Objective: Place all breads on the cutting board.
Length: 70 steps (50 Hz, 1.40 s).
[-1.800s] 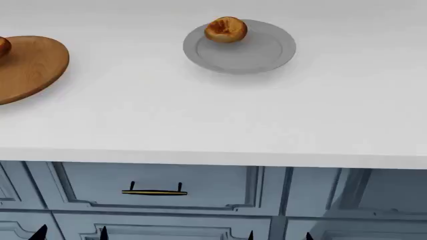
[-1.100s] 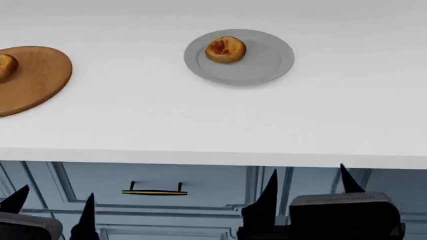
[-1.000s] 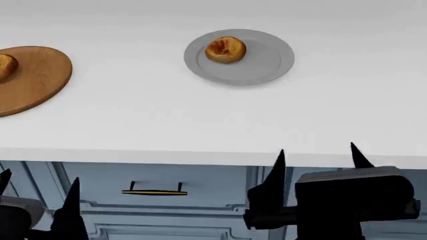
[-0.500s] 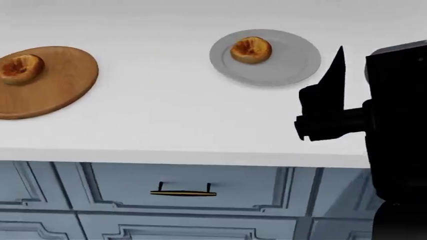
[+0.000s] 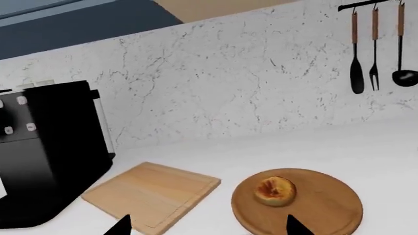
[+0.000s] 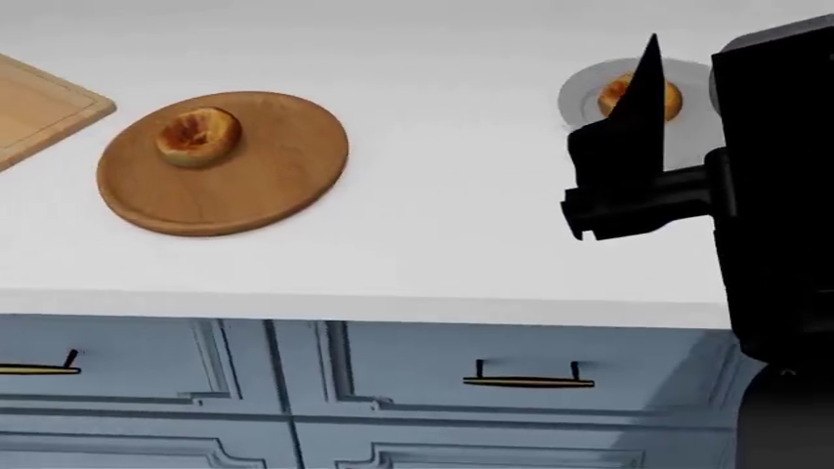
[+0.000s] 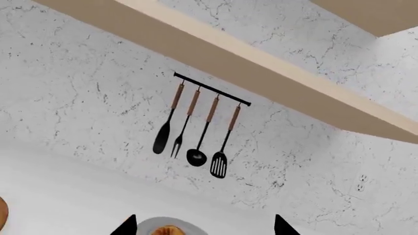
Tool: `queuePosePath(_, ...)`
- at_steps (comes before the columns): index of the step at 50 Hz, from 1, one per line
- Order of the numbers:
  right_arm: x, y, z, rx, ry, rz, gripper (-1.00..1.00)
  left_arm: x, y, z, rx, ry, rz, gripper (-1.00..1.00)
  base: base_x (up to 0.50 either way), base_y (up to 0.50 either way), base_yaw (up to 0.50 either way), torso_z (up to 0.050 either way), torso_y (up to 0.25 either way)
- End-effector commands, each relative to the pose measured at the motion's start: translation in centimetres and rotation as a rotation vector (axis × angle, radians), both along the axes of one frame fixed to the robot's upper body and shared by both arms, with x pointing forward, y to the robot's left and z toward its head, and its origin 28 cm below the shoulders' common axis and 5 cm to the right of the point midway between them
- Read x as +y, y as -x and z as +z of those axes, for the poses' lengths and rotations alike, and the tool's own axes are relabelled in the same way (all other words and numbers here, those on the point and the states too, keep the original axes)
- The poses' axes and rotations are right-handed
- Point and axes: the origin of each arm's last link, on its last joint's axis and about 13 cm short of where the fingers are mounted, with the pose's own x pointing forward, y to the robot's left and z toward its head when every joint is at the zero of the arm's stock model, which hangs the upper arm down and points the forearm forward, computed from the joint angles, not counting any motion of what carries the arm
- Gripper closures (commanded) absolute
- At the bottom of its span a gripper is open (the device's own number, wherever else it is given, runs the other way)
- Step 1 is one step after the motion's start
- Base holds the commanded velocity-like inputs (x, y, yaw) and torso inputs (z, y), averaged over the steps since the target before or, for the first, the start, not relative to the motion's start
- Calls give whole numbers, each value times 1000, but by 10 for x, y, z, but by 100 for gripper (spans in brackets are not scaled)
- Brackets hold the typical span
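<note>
White countertop (image 6: 431,244), seen from above. Cutting board (image 6: 33,107) at far left, bare. Round wooden plate (image 6: 248,186) right of board, carrying one bread (image 6: 197,135). Grey plate (image 6: 580,93) at far right with second bread (image 6: 665,98), partly hidden behind raised right gripper (image 7: 203,226), nearer arm, jaws spread, empty. Left gripper (image 5: 207,226) likewise parted, aimed at wooden-plate roll.

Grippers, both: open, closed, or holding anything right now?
Left gripper: open, holding nothing; only its two black fingertips show, spread wide.
Right gripper: open, holding nothing.
</note>
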Motion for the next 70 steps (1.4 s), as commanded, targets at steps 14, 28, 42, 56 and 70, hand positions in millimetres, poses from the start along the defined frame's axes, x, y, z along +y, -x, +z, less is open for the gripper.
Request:
queuePosePath(14,3,1,0,3,-23,38,-100,0,1,4,-16,-20,10,-100,0,500,0,0,0)
queuePosePath(28,0,5,-3,17,-34,50,-100,-1,4,4,-16,-20,9,-100,0,500,0,0,0)
queuePosePath(42,3,7,5,19,-48,97,-100,0,6,5,-27,-17,7,-100,36,250,0,0,0)
queuePosePath(56,-1,-9,33,64,50,96,-100,5,16,51,51,-31,-72,-100,500,37,0,0,0)
queuePosePath(70,-3,-8,52,86,138,67,-100,5,4,72,114,-13,-109,-100,500,254,0,0,1)
